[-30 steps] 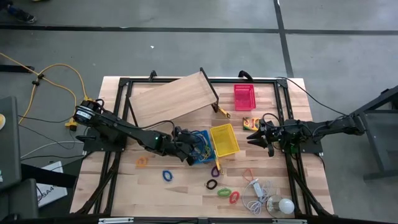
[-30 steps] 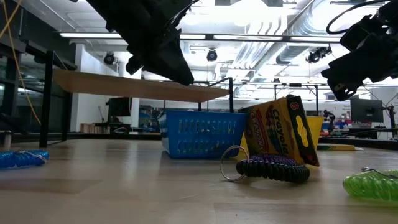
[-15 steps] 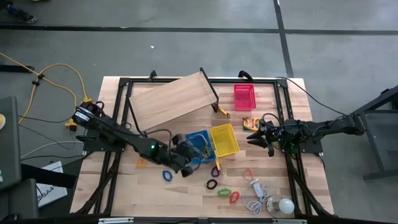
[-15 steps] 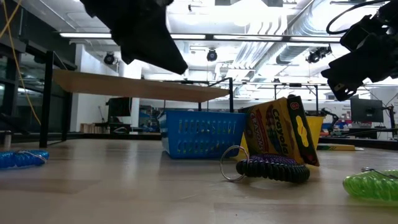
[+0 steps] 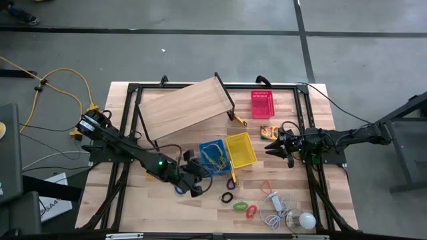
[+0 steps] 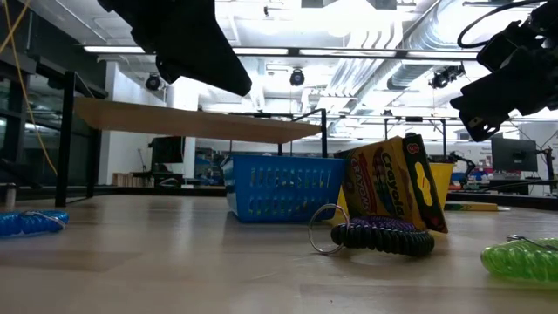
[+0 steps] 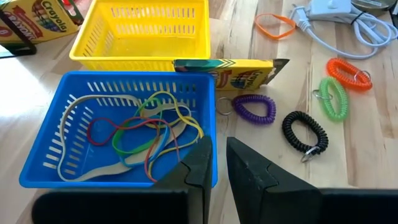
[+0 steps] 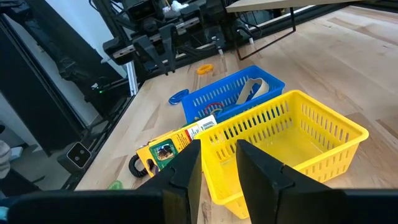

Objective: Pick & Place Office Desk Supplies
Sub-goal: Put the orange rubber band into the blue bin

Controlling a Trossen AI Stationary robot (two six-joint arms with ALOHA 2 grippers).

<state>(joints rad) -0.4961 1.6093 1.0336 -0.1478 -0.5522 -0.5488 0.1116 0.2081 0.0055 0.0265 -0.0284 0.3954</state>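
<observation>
Beside the blue basket (image 7: 118, 137) of rubber bands (image 7: 140, 134), left gripper (image 7: 214, 165) empty, fingers slightly apart, right gripper (image 8: 217, 163) slightly parted facing yellow basket (image 8: 286, 146).

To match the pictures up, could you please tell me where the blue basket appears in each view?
High: blue basket mid-table, left of the yellow basket.
Low: centre.
Left wrist: lower left, bands inside.
Right wrist: centre.
Shared landmark: the yellow basket alongside.
</observation>
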